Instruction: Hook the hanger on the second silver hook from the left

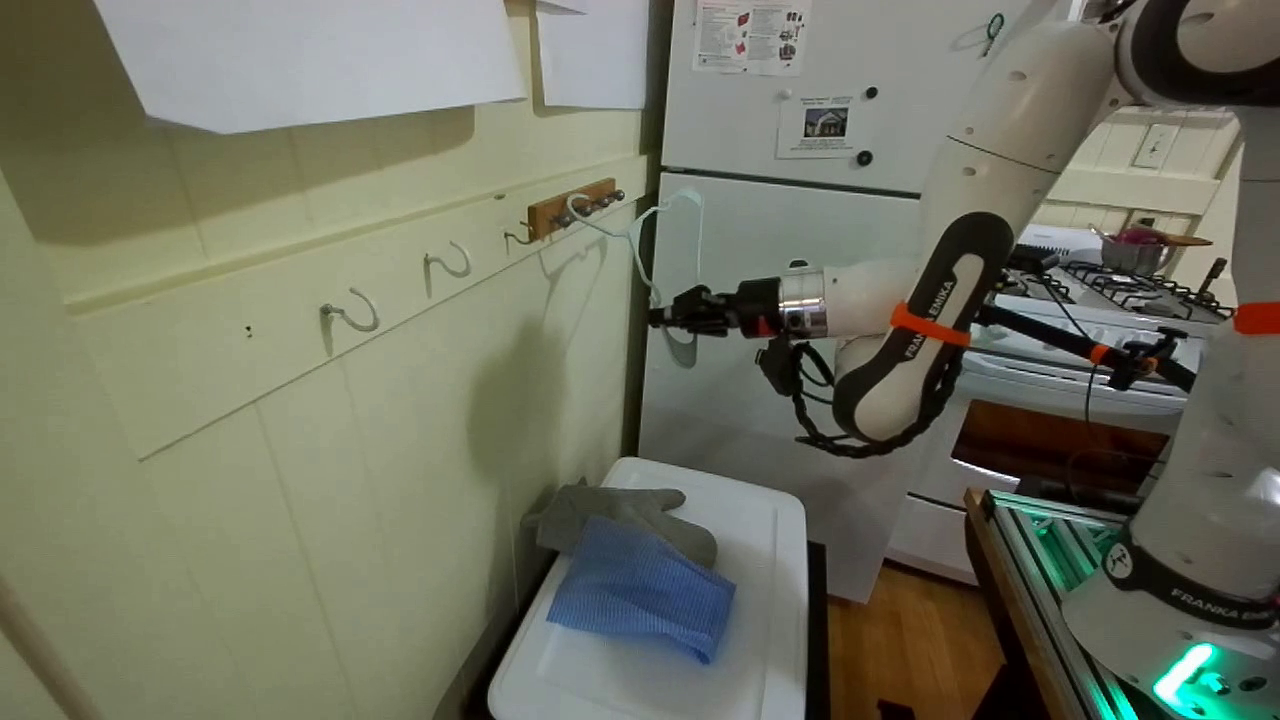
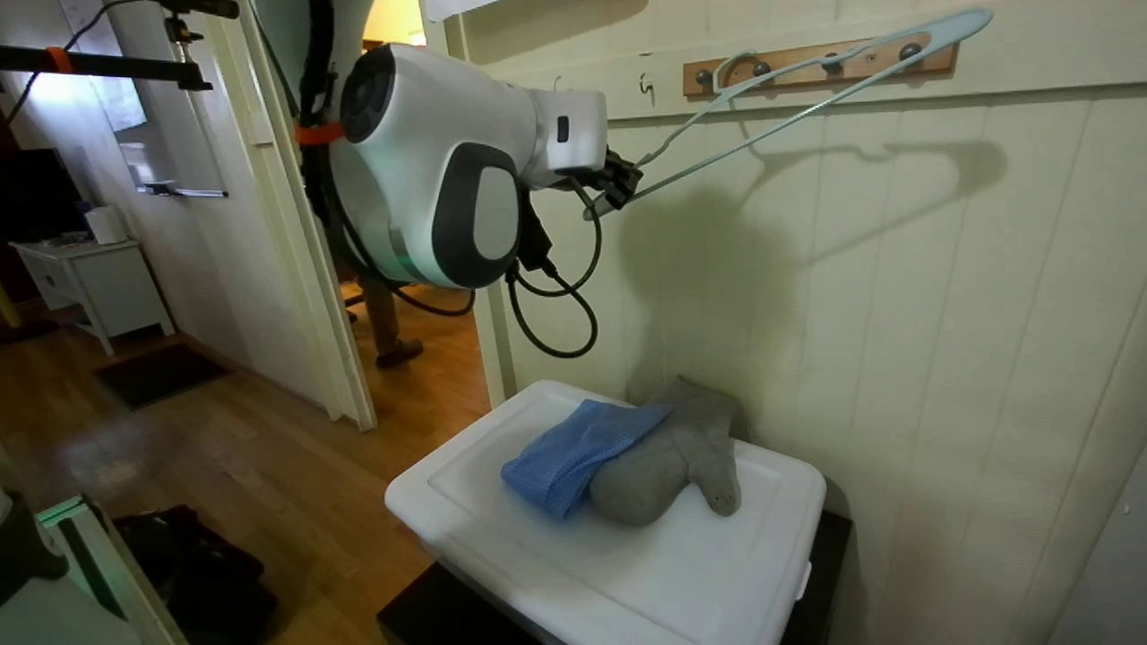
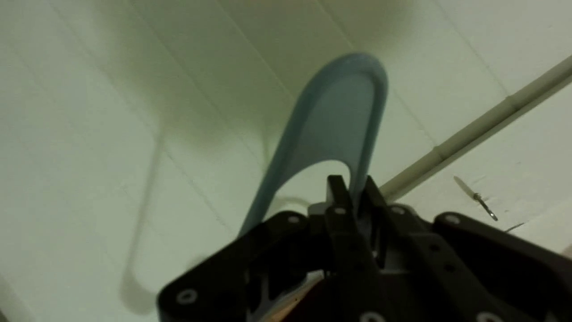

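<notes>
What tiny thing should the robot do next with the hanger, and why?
I'd probably nudge the hanger toward the second peg from the left on the rack, without letting go. In an exterior view, its hook appears beside that peg, but I can't tell whether it's caught. The end effector grips the hanger's end, so releasing now might drop it.

The arm (image 1: pixel 945 275) reads "FRANKA EMIKA", its base (image 1: pixel 1165 600) "FRANKA".

Open air below gripper (image 1: pixel 658 316), peg rack (image 2: pixel 862 63) behind hanger (image 3: pixel 335 120), clearance to wall (image 2: pixel 896 331) hard to judge
</notes>
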